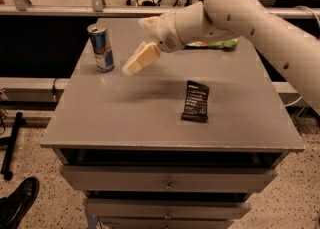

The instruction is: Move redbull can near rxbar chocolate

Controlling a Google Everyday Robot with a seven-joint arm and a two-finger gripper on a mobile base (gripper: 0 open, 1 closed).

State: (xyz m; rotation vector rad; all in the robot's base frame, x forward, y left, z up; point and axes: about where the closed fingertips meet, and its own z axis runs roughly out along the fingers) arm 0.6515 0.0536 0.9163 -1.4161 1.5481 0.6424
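The redbull can (101, 48) stands upright near the back left corner of the grey table (125, 123). The rxbar chocolate (195, 101) lies flat, right of the table's middle. My gripper (134, 47) hangs above the table just right of the can, a short gap from it and not touching it. Its cream fingers (142, 58) are spread apart and hold nothing. The bar lies well to the right of the gripper and nearer the front.
A green snack bag (217, 44) lies at the back right, partly hidden by my arm (240, 13). Drawers (167, 180) sit under the tabletop. A black shoe (17, 203) is on the floor at the lower left. A rail (75, 10) runs behind the table.
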